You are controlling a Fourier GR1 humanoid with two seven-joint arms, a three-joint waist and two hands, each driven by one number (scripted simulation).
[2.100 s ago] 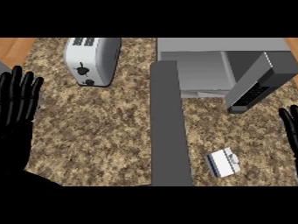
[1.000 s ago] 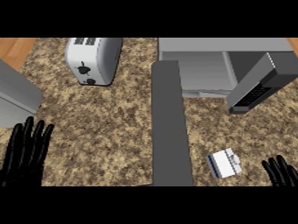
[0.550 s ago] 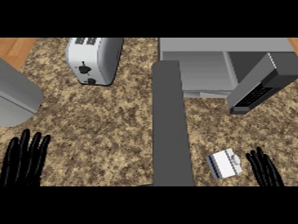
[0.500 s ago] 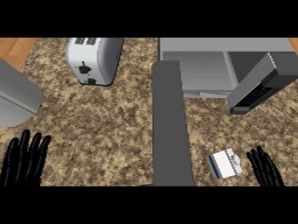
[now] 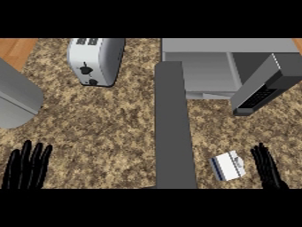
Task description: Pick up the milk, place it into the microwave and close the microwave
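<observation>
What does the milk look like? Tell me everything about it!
The milk is a small white carton with a dark blue stripe along its left side. It lies tipped over on the speckled brown counter, near the front edge, right of the grey strip. The right hand is just beside it, fingers straight, not holding it. The microwave stands open behind.

kitchen | granite counter [image 5: 107, 119] | toaster [image 5: 95, 60] | open microwave [image 5: 225, 66]
</observation>
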